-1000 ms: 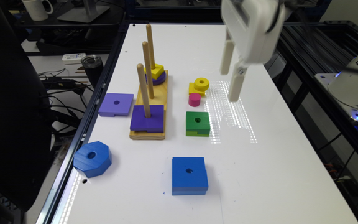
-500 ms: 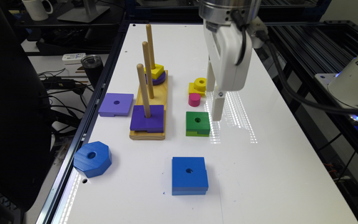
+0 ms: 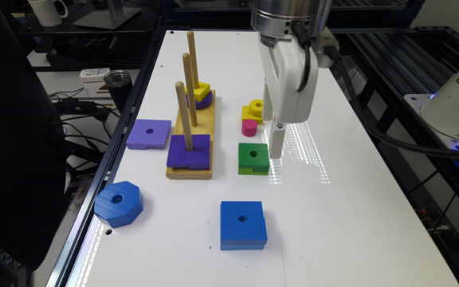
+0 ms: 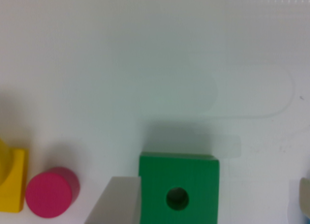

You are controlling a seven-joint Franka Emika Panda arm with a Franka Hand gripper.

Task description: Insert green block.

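white tabletop (image 3: pixel 333 223). nearest, blue square block (image 3: pixel 242 224). beyond it the green block (image 3: pixel 253 158) lies flat, between the fingers of the tool (image 3: pixel 274 149), spread wide. pink cylinder (image 3: pixel 249 127) farther; peg stand (image 3: pixel 191 135) alongside.

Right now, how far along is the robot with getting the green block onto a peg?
Early. Nothing is inserted yet: the green block lies flat on the white table, apart from the wooden peg base. In hand: the gripper is open and low beside the block, one finger along its edge. Left: closing on it, lifting, and threading it over a peg.
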